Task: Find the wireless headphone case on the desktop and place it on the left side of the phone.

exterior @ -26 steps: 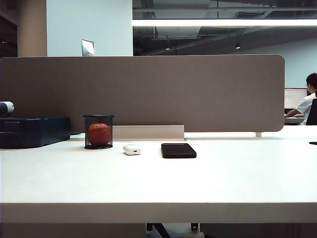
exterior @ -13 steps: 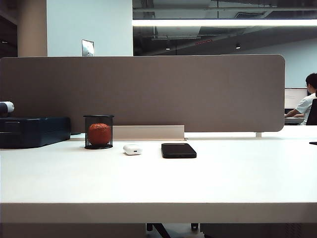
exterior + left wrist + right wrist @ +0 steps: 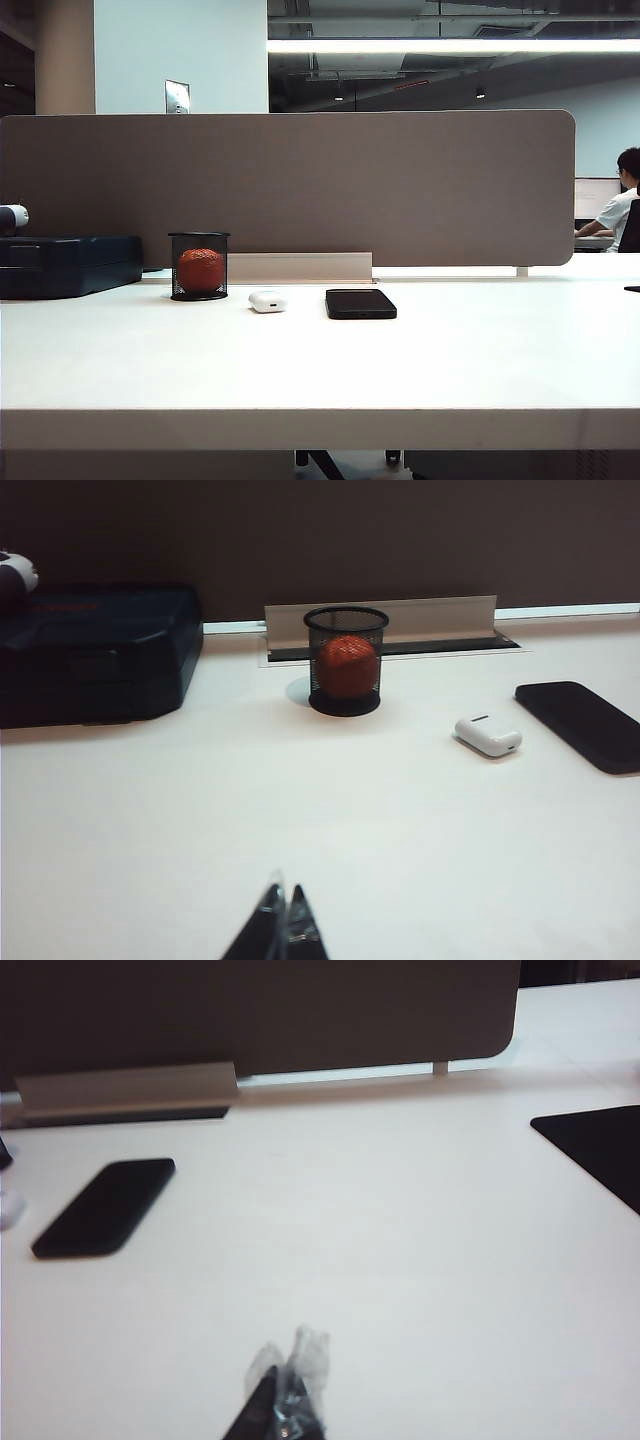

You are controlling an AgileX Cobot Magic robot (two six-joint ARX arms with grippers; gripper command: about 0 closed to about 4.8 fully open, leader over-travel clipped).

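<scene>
The wireless headphone case [image 3: 267, 301] sits on the worktop [image 3: 320, 370] at the phone's [image 3: 360, 303] nine o'clock; left end effector [image 3: 284, 920] and right end effector [image 3: 288, 1400] hang pressed together, empty

White desktop [image 3: 320, 370] fills lower half of exterior view, thick front edge along bottom. On it, in row near back: dark blue box [image 3: 68, 264] far left, black mesh cup [image 3: 199, 266] left of centre, small white case [image 3: 267, 301] just right of cup, black phone [image 3: 360, 304] near centre, close beside case, not touching. Brown divider [image 3: 290, 185] stands along back edge.
</scene>
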